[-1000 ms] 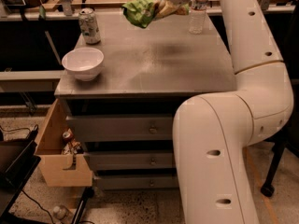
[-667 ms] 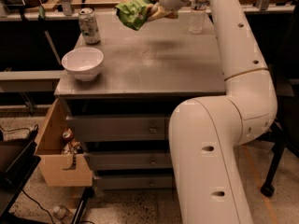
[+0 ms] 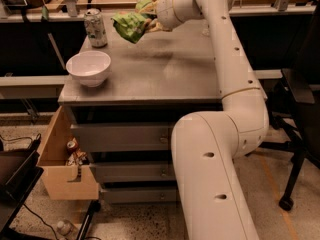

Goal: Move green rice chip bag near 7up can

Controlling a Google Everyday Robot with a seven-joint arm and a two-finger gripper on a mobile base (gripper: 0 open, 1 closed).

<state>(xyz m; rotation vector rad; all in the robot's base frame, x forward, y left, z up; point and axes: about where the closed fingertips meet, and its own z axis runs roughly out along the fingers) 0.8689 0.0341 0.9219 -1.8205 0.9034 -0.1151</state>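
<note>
The green rice chip bag (image 3: pixel 131 23) is crumpled and held in the air above the far part of the grey tabletop (image 3: pixel 165 71). My gripper (image 3: pixel 148 20) is shut on its right side, at the end of the white arm (image 3: pixel 220 44). The 7up can (image 3: pixel 95 28) stands upright at the far left corner of the table, a short way left of the bag. The bag hangs higher than the table and is not touching the can.
A white bowl (image 3: pixel 89 67) sits at the table's front left, in front of the can. An open cardboard box with small items stands low on the left. A black chair (image 3: pixel 300 109) stands at the right.
The gripper has carried the bag leftwards across the far side of the table, closer to the can. Can and bowl have not moved.
</note>
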